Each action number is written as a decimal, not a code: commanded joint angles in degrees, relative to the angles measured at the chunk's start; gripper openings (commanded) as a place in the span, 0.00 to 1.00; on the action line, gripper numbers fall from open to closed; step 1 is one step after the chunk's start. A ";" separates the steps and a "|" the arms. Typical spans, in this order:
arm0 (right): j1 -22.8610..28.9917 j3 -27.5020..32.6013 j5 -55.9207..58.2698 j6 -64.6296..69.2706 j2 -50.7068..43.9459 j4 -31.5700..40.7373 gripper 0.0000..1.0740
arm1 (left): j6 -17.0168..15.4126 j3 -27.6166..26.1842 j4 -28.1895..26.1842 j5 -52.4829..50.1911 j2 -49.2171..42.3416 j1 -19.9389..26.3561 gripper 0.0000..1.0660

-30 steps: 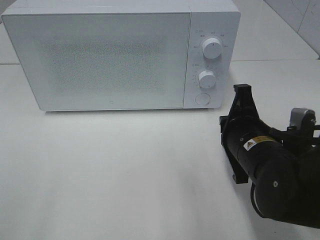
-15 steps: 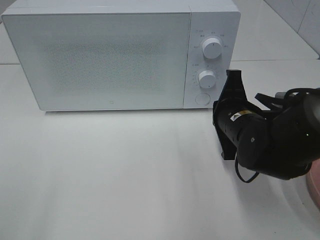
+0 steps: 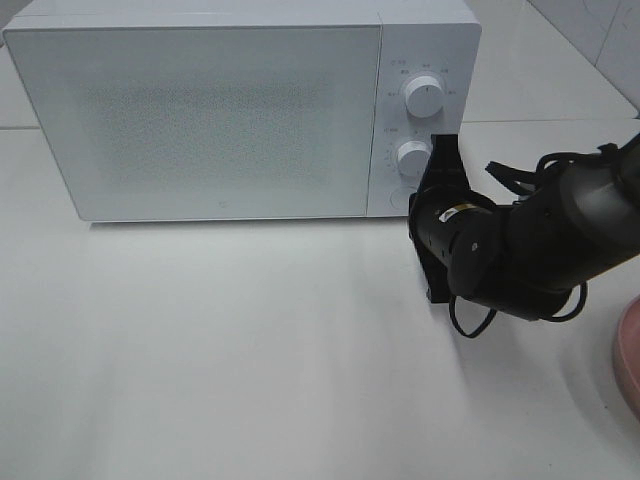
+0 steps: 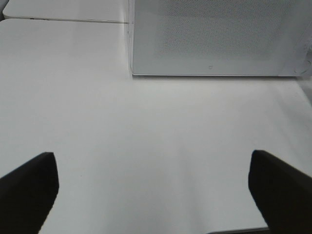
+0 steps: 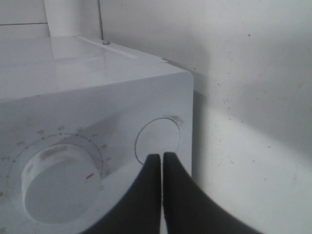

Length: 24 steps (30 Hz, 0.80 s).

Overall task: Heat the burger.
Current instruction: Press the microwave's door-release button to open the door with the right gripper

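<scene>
1. Nearest, the left gripper [image 4: 151, 155] hangs high over the bare white table [image 3: 250, 350] with its jaws spread wide and nothing between them.
2. At the right edge of the high view only a sliver of a pink plate [image 3: 630, 365] shows. The burger is not in view in any camera. It may sit on that plate beyond the frame, but that is a guess.
3. Further in, the right gripper [image 5: 161, 158] has its jaws pressed together with nothing held. They form one blunt tip aimed at the round button [image 5: 157, 139] at the foot of the control panel. Whether the tip touches the button yet, I cannot tell.
4. Just beside that button is the lower dial [image 5: 61, 183], and the upper dial [image 3: 425, 97] is above it.
5. Behind stands the microwave [image 3: 200, 110], its door [image 3: 200, 200] shut, so the likely step in hand is opening it.
6. As to handling, the burger should be light and soft, a loose stack whose layers can slide and whose glossy bun may slip under a hard pinch.
7. A wide, gentle hold low across the sides, catching the bottom bun and patty, looks safest. Carrying it by the plate's rim would spare it altogether.
</scene>
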 commanded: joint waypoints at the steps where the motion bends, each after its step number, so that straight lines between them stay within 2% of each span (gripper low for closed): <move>1: -0.46 -1.55 -0.29 0.57 0.97 -0.63 0.00 | -0.29 0.23 -0.06 -0.86 -1.09 0.23 0.92; 11: -0.80 -6.36 -0.63 2.46 6.13 0.06 0.00 | -0.29 0.23 -0.06 -0.86 -1.09 0.23 0.92; 24: -1.83 -8.48 -1.72 2.23 7.33 -0.06 0.01 | -0.29 0.23 -0.06 -0.86 -1.09 0.23 0.92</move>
